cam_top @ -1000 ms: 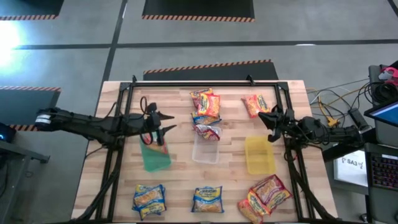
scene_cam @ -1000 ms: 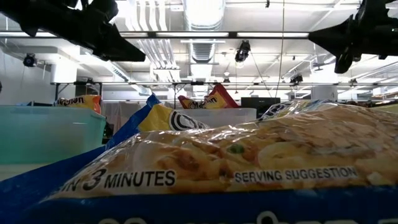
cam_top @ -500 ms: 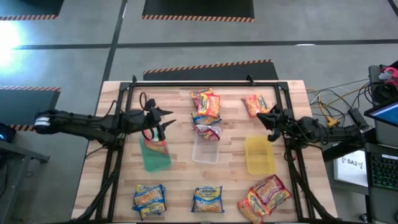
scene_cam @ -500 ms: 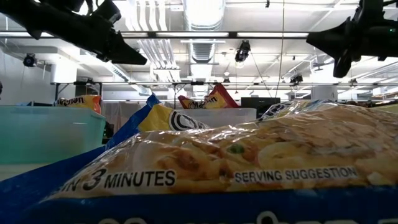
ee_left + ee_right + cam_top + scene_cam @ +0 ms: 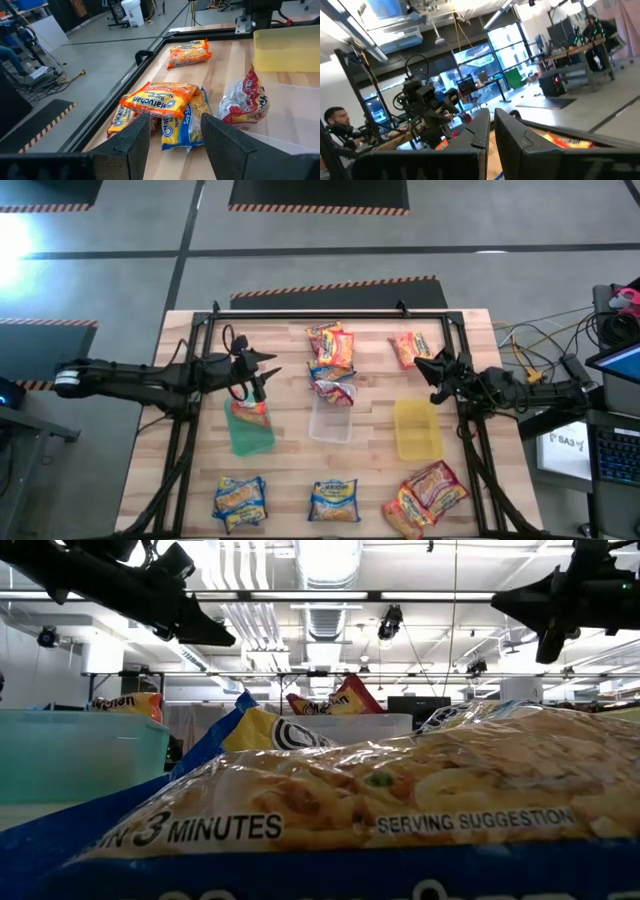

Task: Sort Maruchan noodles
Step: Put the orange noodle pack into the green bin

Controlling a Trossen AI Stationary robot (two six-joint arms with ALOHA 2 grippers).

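Wooden table (image 5: 290,450): orange-red Maruchan noodles (image 5: 248,409) lie lengthwise in green bin (image 5: 250,435); left gripper (image 5: 262,377) parted, empty; right gripper (image 5: 433,377) closed.

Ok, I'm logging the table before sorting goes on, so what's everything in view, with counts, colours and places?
green bin: one, left of centre, a red packet inside
clear bin: one, centre, a red packet at its far end
yellow bin: one, right of centre
noodle stack: orange, red and blue, far centre
orange packet: one, far right
blue packets: near left and near centre
orange-red pile: near right
left gripper: jaws open, above green bin
right gripper: jaws shut, beside yellow bin
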